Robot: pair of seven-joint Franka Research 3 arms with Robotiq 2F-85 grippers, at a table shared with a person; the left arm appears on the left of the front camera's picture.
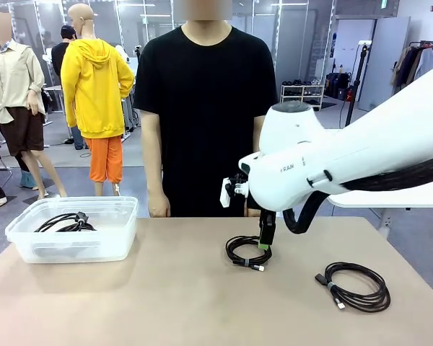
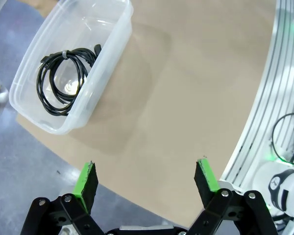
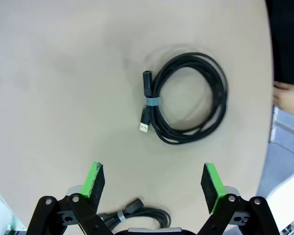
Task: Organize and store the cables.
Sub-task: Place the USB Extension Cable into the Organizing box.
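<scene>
Front view first, says the listener: where are the cables (image 1: pixel 247 252)?

Describer: Three black coils. One coil (image 1: pixel 66 222) lies inside a clear plastic bin (image 1: pixel 72 249) at the left end of the worktop (image 1: pixel 166 303). A middle coil (image 1: pixel 234 245) rests on bare worktop before a standing person (image 1: pixel 206 108). A right coil (image 1: pixel 355 285) lies nearer the robot's edge, well apart from the bin.

Listener: And the claws?

Describer: The right claw (image 1: pixel 265 238) hangs over the middle coil's far rim, jaws spread wide and empty. Right wrist view shows that coil ahead of the green fingertips (image 3: pixel 97 178), not between them. The left claw (image 2: pixel 147 178) is likewise spread and empty, high by the worktop's edge, with the bin in sight.

Listener: How should the pick go?

Describer: My judgement: shift forward until the jaws straddle one side of the loop, best at the grey band (image 3: pixel 153 101) where the turns are bundled. Go down until the pads nearly meet the worktop, close, then lift straight. Avoid the loose plug (image 3: pixel 143 127); it could slip free.

Listener: Is there room?

Describer: Open worktop lies between the middle coil and the bin, so a carry leftward looks clear. The person's hand (image 3: pixel 286 98) hangs just beyond the far edge, near the coil, so keep off that side. The bin's rim needs clearing before release.
</scene>
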